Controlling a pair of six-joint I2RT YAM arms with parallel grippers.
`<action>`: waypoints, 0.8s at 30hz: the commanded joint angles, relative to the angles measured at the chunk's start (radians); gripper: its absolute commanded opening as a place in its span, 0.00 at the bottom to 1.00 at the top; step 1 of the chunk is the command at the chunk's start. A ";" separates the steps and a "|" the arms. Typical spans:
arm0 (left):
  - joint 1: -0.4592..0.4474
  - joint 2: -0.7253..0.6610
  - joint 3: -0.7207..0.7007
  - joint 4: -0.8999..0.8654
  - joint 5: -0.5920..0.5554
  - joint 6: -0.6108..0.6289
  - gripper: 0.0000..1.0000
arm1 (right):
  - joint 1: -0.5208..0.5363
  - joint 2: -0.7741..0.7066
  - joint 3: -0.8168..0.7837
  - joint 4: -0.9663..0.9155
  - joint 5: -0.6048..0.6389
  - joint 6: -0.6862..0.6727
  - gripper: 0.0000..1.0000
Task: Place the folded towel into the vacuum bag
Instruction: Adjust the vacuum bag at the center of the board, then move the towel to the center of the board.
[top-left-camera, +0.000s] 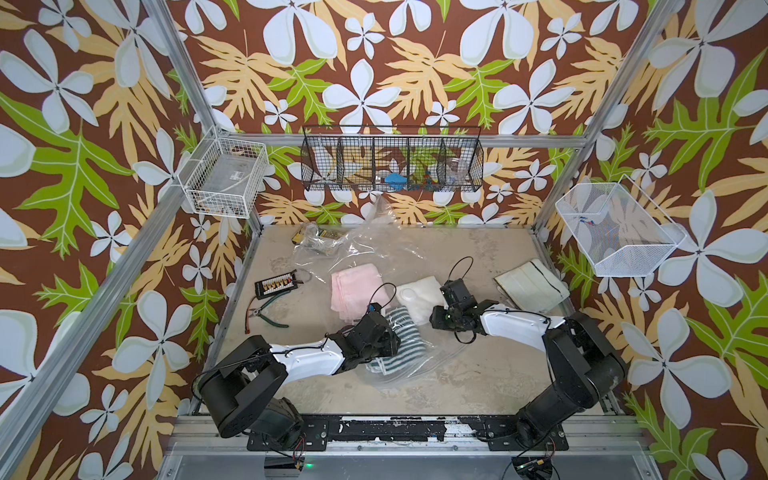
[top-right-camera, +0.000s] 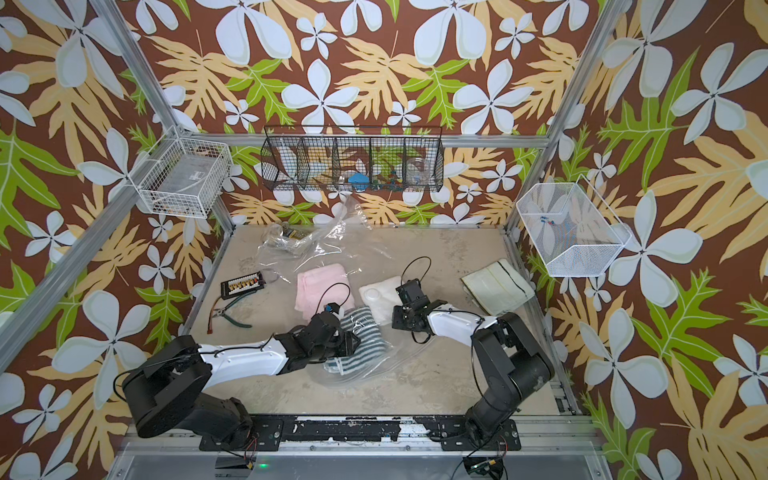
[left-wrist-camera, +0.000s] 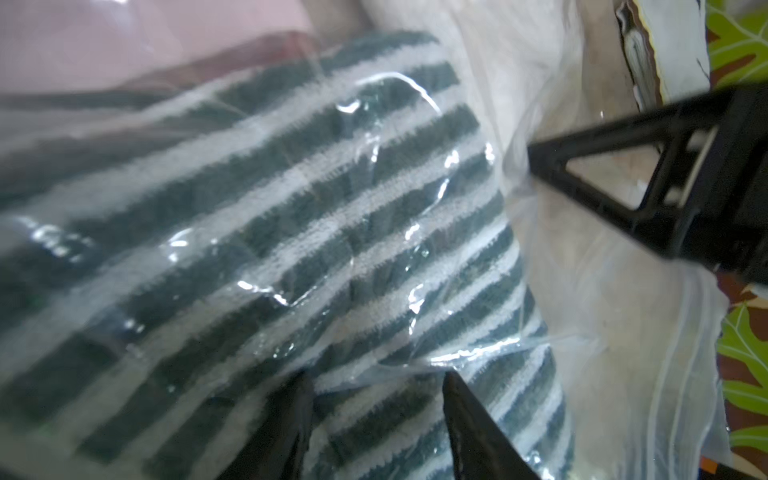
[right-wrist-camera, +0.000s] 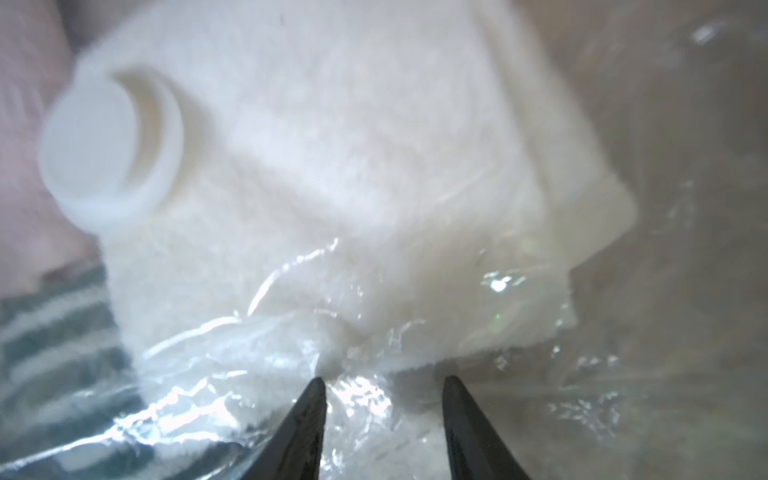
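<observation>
Wrist cams only: left claw (left-wrist-camera: 376, 379) half-open astride striped towel (left-wrist-camera: 291, 208), grip unclear; right claw (right-wrist-camera: 384, 380) half-open, empty, by vacuum bag (right-wrist-camera: 232, 340).

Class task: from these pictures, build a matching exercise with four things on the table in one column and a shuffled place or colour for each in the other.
1 striped towel
2 white towel
3 pliers
4 cream cloth

A green handles
B under the valve cap
C at the left gripper, partly under plastic
D right of the vacuum bag, uncovered

Pairs: 1-C, 2-B, 3-A, 4-D
</observation>
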 joint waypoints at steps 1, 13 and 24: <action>0.081 -0.017 -0.009 -0.124 -0.106 0.029 0.53 | 0.053 0.026 -0.013 0.101 -0.114 0.104 0.46; 0.118 -0.168 0.125 -0.237 -0.034 0.104 0.54 | -0.291 -0.133 0.187 -0.293 0.193 -0.134 0.71; 0.084 -0.157 0.238 -0.240 0.078 0.169 0.54 | -0.505 0.179 0.425 -0.324 0.491 -0.096 0.88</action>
